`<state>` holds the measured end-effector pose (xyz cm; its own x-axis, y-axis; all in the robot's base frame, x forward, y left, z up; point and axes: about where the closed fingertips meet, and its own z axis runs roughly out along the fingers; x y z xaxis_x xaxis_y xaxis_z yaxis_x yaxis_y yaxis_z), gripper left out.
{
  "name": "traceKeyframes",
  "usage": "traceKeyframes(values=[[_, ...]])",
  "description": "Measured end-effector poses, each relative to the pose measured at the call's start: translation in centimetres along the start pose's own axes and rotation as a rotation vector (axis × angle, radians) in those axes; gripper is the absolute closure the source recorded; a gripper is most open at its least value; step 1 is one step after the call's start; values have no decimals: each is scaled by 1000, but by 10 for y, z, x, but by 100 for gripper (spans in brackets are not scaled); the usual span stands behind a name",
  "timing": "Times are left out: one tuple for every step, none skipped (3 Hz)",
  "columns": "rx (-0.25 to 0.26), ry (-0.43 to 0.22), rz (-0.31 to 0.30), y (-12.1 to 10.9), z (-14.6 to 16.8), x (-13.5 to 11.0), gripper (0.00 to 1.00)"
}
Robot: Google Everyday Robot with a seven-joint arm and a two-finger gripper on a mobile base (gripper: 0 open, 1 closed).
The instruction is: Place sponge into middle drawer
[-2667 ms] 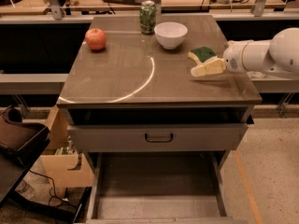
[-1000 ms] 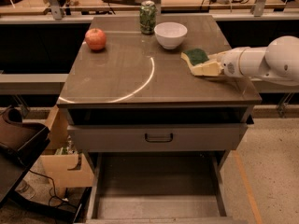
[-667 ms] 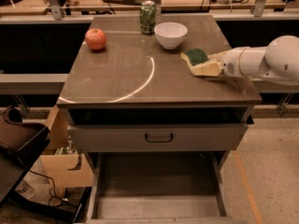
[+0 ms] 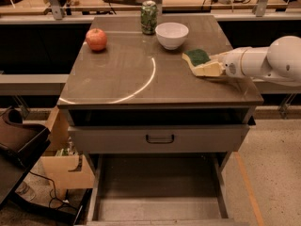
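The sponge [image 4: 197,56], green face up over a pale yellow body, lies on the cabinet top at the right, just in front of the white bowl [image 4: 171,34]. My gripper [image 4: 203,63] reaches in from the right on a white arm [image 4: 263,62]. It is closed at tabletop height at the sponge's right end, with its near pale finger [image 4: 207,70] along the sponge's front side. The middle drawer [image 4: 160,208] stands pulled out at the bottom, with a bare flat grey floor and low side walls.
A red apple [image 4: 96,39] sits at the back left and a green can [image 4: 149,17] at the back middle. A shut drawer front with a dark loop handle [image 4: 160,138] is above the open drawer. A cardboard box [image 4: 66,168] and a dark chair [image 4: 19,145] stand at the left.
The gripper moved left along the tabletop up to the sponge. Over the last second it has hardly moved, and the sponge lies where it was.
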<state>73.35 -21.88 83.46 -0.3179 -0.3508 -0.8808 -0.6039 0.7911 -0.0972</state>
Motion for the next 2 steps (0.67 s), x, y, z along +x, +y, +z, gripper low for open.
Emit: traceKeyframes(values=[[9,-9,-18,-9,-27,-10,100],[9,-28,-51,-18,-71,-22,100]])
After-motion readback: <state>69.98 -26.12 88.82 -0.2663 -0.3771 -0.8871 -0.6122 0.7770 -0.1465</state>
